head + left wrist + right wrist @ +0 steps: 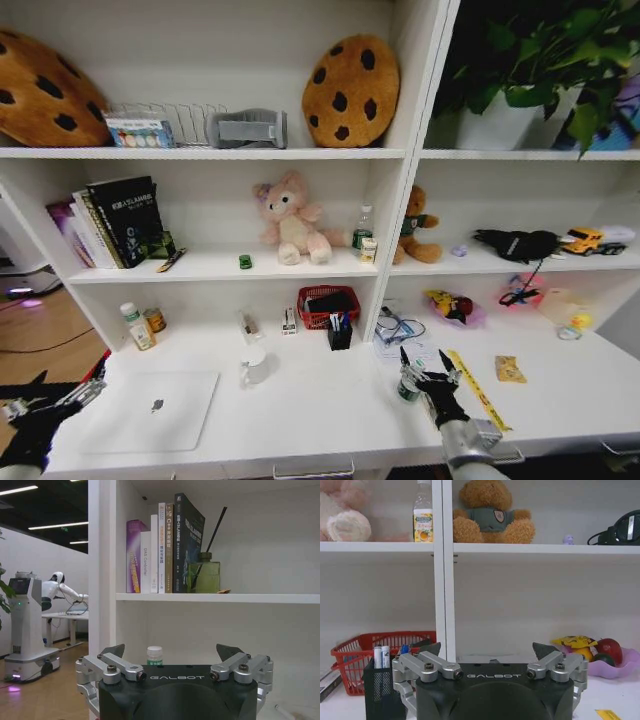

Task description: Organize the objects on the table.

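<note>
The right gripper [420, 370], jaws spread and empty, is being held over the table [330, 410], near the yellow ruler [478, 388]. The left gripper [62, 390], also spread, is being held beside the laptop [152, 410]. The black pen cup [340, 332] could be toppled by a careless reach.

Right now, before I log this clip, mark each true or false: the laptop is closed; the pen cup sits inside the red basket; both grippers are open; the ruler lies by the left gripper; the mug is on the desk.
1. The laptop is closed. True.
2. The pen cup sits inside the red basket. False: it stands on the desk, in front of the basket.
3. Both grippers are open. True: left gripper and right gripper both empty.
4. The ruler lies by the left gripper. False: beside the right gripper.
5. The mug is on the desk. True.
</note>
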